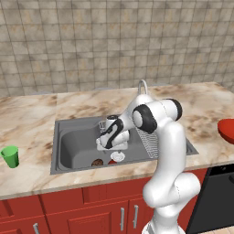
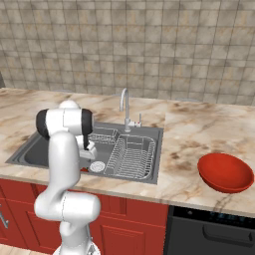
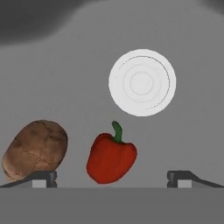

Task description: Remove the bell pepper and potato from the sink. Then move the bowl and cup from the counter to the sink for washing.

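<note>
The grey sink (image 1: 68, 141) (image 2: 30, 152) holds a red bell pepper (image 3: 110, 157) with a green stem and, beside it, a brown potato (image 3: 35, 150) (image 1: 97, 162), both near the round white drain (image 3: 142, 82) (image 1: 117, 156). My gripper (image 3: 112, 177) (image 1: 109, 145) hangs open inside the basin just above the pepper, with nothing between its fingers. From the left base the pepper (image 1: 112, 162) is a red sliver beside the drain. The green cup (image 1: 10, 156) stands on the counter left of the sink. The red bowl (image 2: 225, 172) (image 1: 227, 130) sits on the counter to the right.
A wire dish rack (image 2: 130, 157) (image 1: 148, 137) fills the sink's right side, and the chrome faucet (image 2: 124, 107) (image 1: 143, 86) rises behind it. A marble counter (image 1: 32, 119) surrounds the basin. A dark appliance front (image 2: 214, 234) sits below the bowl.
</note>
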Robot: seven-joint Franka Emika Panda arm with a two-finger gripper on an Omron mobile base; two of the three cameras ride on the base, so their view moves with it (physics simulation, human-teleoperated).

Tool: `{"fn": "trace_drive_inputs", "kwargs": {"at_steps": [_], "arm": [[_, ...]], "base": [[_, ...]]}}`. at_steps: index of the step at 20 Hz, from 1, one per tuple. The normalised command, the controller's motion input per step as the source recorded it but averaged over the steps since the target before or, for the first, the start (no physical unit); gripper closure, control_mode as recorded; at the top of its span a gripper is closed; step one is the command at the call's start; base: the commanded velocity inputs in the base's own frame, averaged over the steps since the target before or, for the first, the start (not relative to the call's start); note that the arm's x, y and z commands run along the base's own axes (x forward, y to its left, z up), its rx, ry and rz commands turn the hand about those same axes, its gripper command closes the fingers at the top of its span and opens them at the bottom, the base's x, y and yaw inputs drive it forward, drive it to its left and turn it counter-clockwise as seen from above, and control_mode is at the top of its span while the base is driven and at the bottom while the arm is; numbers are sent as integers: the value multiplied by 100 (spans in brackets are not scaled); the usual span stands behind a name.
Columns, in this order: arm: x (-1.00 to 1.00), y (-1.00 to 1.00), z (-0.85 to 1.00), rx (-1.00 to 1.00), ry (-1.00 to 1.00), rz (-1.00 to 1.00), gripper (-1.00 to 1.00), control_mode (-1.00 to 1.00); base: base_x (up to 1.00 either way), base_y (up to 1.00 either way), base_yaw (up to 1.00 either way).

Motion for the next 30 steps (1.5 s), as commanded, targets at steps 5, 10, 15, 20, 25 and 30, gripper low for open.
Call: {"fn": "trace_drive_inputs", "kwargs": {"at_steps": [5, 10, 15, 20, 25, 30], "arm": [[0, 0, -19, 0, 0, 0, -100, -100], [0, 4, -16, 0, 0, 0, -100, -100], [-4, 1, -19, 0, 1, 0, -100, -100], [-3, 1, -18, 0, 0, -1, -100, -100], [-2, 2, -15, 0, 0, 0, -100, -100], [-5, 4, -16, 0, 0, 0, -100, -100]], "base": [[0, 0, 0], [0, 0, 0], [0, 0, 0], [0, 0, 0], [0, 0, 0], [0, 0, 0]]}}
